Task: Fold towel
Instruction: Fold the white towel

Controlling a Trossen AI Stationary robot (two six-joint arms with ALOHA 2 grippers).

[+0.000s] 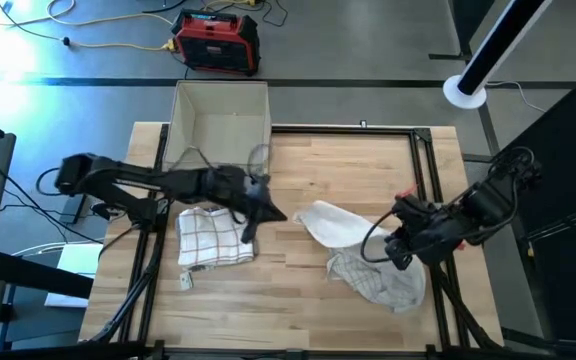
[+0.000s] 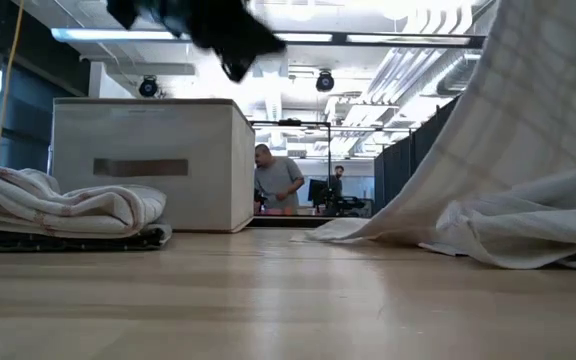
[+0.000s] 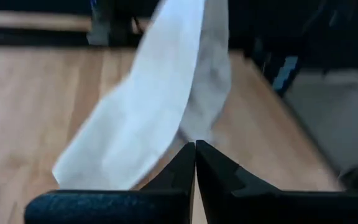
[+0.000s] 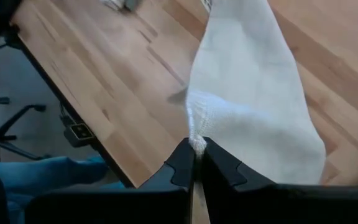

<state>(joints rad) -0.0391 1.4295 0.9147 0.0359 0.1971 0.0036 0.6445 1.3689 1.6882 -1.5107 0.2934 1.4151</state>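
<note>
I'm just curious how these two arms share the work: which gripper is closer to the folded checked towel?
Left. The left gripper hovers shut by the folded checked towel's edge, while the right gripper is across the table, shut on the white towel.

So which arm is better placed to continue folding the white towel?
Probably the right: its end effector is already shut on the white towel. The left end effector is shut on nothing, beside the folded checked towel.
</note>
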